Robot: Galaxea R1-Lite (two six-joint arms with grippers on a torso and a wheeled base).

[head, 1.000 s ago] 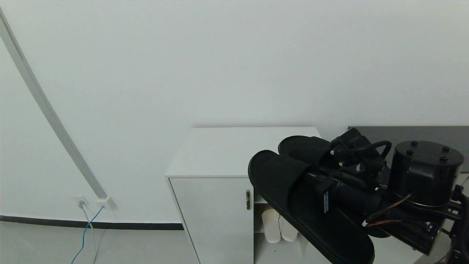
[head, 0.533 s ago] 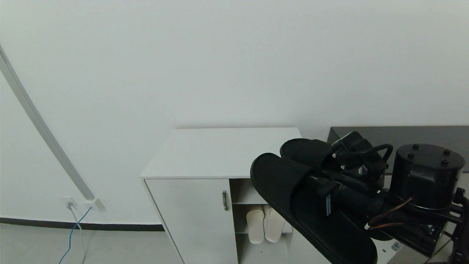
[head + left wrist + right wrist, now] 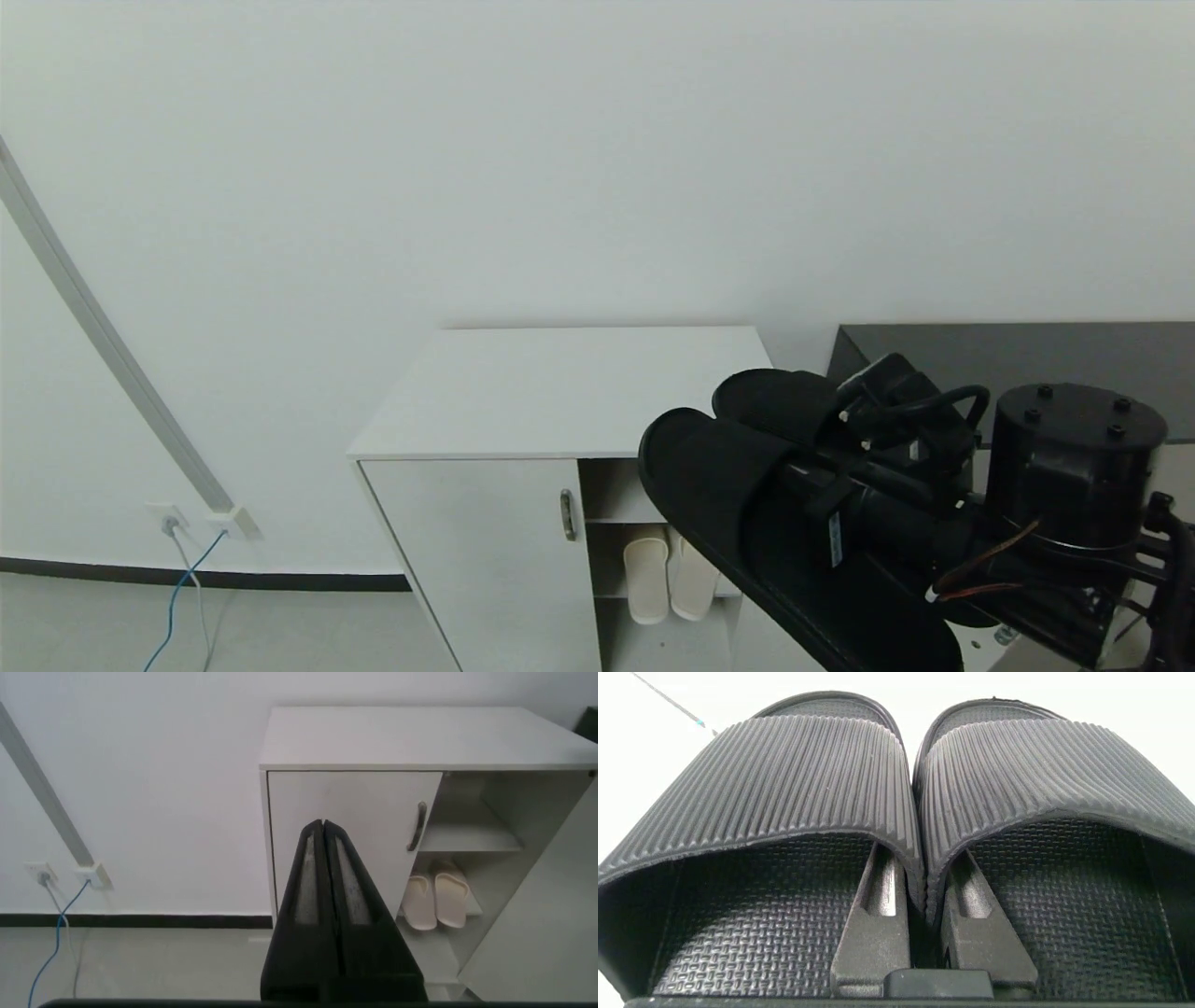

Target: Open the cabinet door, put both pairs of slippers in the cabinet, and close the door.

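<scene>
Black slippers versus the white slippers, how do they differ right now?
Colour: the black slippers are dark, the white slippers pale.
Place: the black slippers are up in the air outside the cabinet; the white slippers rest on a shelf inside it.
Support: the right gripper pinches the black slippers together; nothing holds the white slippers.
Both pairs sit side by side.

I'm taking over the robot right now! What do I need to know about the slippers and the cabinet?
Left gripper: shut, empty, pointing toward the cabinet.
Right gripper: shut on the black slippers, holding the pair up in front of the cabinet's open side.
Light slippers: side by side on a shelf inside.
Done: door open, one pair in.
Left: set the black slippers inside, let go, close the door.
</scene>
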